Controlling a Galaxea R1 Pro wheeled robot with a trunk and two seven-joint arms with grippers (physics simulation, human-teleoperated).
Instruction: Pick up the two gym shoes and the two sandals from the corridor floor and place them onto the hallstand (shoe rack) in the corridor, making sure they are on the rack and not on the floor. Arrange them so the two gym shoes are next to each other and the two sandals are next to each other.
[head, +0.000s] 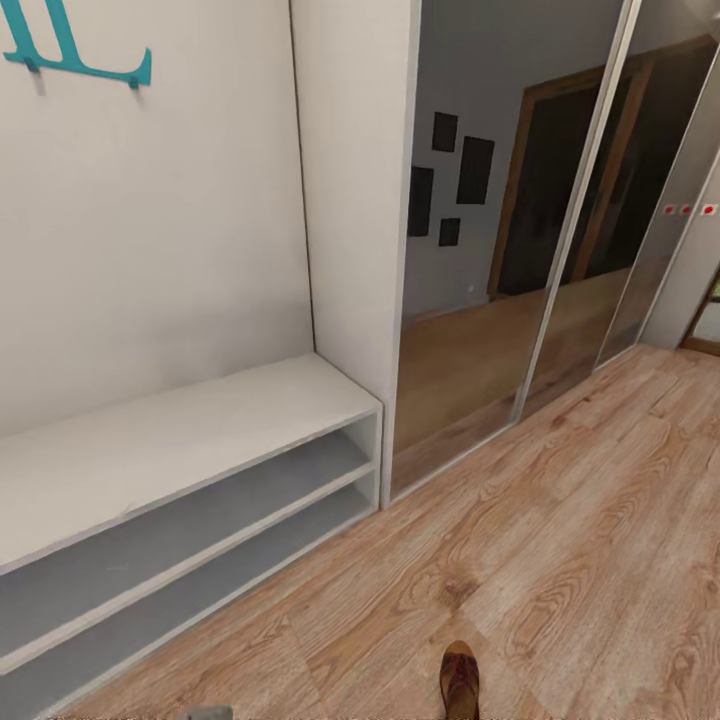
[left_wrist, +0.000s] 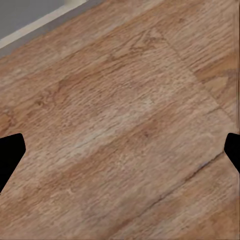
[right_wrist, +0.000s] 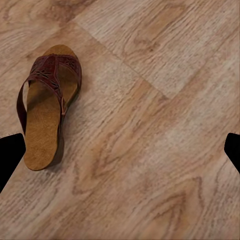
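1 sandal (head: 460, 680) visible, lying on the corridor floor (head: 580, 520), well apart from the white bench unit (head: 180, 440) and out past its closed right end. Bench: 2 open tiers, flat top, bare. Teal script lettering (head: 75, 45) on the wall above it, cut off, unreadable. Right wrist view: same sandal (right_wrist: 47, 107), brown strap, tan footbed, sole down. Left gripper (left_wrist: 120, 150) and right gripper (right_wrist: 120, 150) both spread wide, holding nothing, the left over bare planks, the right over planks and the sandal.

Even, soft light, sharp head render, slightly blurred wrist views, reflections on mirrored doors (head: 480, 250)
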